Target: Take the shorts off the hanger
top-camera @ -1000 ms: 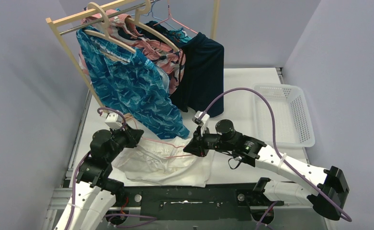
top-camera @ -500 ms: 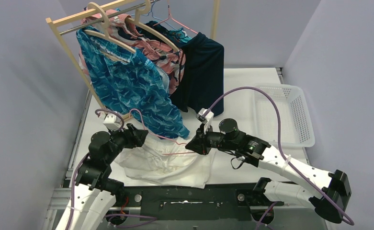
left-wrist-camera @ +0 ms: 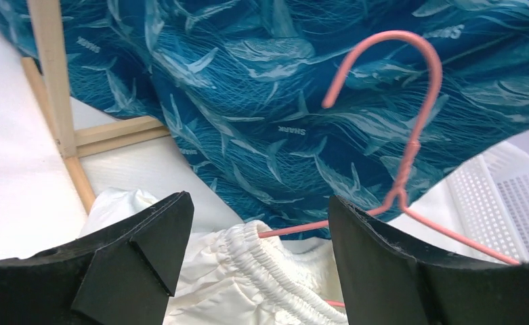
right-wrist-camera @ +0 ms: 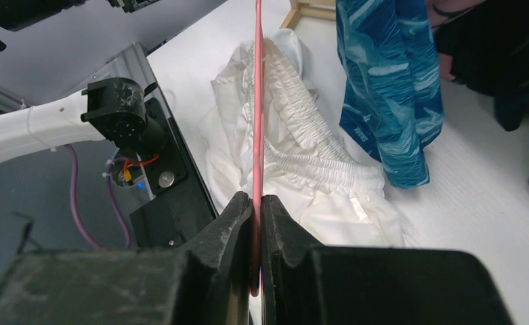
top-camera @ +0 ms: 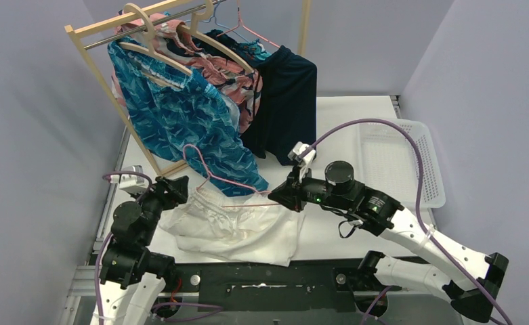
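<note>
Since a second ago the left claw has let go and drawn back toward its own side of the counter; its wrist view shows the jaws spread wide with nothing between them. Meanwhile the right claw has risen, pressed together on the thin wire of the pink hanger, so the hook now stands up over the heap instead of lying flat. The white shorts lie crumpled on the counter at the near edge, between the two arms. From the left wrist I see the pink wire running into their gathered waistband, so I judge this pair is off the rack but not yet free of its hanger; the pull upward looks meant to slide it out. The teal shark shorts, the floral pair and the navy pair hang on the wooden rack, untouched. I cannot tell how much of the hanger sits inside the waistband, as the fabric covers it. The garments at the back of the rack overlap, and I cannot pick out a wave-patterned pair. From above, the right wrist hides the pinch itself.
</note>
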